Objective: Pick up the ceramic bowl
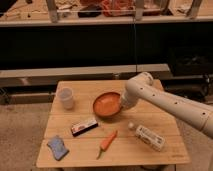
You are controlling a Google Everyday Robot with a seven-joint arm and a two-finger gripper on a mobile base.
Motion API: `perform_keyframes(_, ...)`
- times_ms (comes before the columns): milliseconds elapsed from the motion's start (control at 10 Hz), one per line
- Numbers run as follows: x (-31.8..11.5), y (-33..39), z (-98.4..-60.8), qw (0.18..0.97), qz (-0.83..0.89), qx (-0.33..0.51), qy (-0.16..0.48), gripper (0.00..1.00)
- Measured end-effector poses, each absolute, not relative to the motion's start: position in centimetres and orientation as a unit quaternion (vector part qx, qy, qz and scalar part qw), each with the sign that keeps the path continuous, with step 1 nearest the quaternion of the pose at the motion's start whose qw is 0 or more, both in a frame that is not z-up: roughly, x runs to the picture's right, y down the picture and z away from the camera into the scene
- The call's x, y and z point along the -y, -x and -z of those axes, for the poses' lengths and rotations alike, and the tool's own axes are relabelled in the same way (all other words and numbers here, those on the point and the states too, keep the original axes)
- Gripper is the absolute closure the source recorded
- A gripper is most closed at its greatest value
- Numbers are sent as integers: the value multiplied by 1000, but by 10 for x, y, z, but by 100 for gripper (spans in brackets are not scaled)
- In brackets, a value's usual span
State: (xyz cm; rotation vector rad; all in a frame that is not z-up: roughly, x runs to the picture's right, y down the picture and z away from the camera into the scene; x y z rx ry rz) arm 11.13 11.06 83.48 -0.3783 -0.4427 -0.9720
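The ceramic bowl (106, 105), wide and orange-red inside with a darker rim, is at the middle of the wooden table (150, 117). It is tipped with its inside facing the camera, and its right side is raised. My gripper (121, 104) is at the bowl's right rim, shut on it, at the end of the white arm (165, 102) that reaches in from the right. The wrist hides most of the grip.
A translucent white cup (65, 97) stands at the table's left rear. A dark flat packet (84, 126), a carrot (107, 143), a blue sponge (57, 147) and a white bottle (148, 136) lying on its side are in front. A dark shelf runs behind the table.
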Motion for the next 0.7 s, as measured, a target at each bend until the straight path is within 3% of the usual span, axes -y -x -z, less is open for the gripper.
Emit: perform_keyframes(700, -83, -118, -802, 836, 475, 214, 172, 96)
